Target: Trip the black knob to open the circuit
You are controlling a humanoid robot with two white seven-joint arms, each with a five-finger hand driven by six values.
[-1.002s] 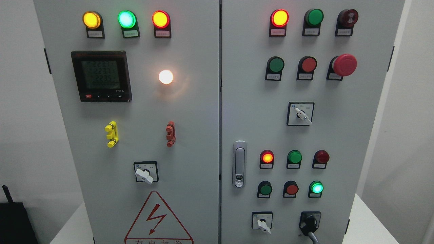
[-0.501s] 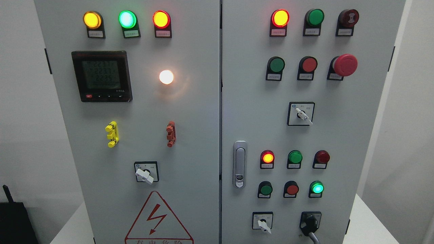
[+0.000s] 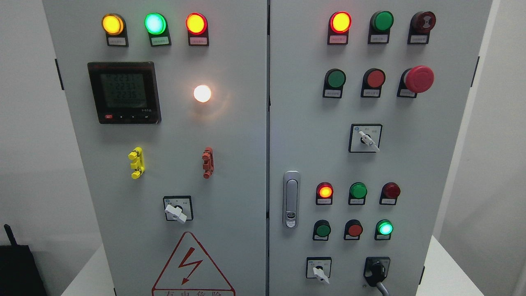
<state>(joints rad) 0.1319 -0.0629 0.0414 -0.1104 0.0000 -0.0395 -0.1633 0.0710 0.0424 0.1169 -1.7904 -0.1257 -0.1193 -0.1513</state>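
Neither hand shows in my head view, so their state is beyond telling.
Nearest me, low on the cabinet's right door (image 3: 411, 172), I see the black knob (image 3: 376, 272) beside a white selector switch (image 3: 319, 273); a lit green lamp (image 3: 385, 227) glows above it.

Black knob (image 3: 376, 271) sits bottom right of the right door, handle angled down-right, on a black square plate.
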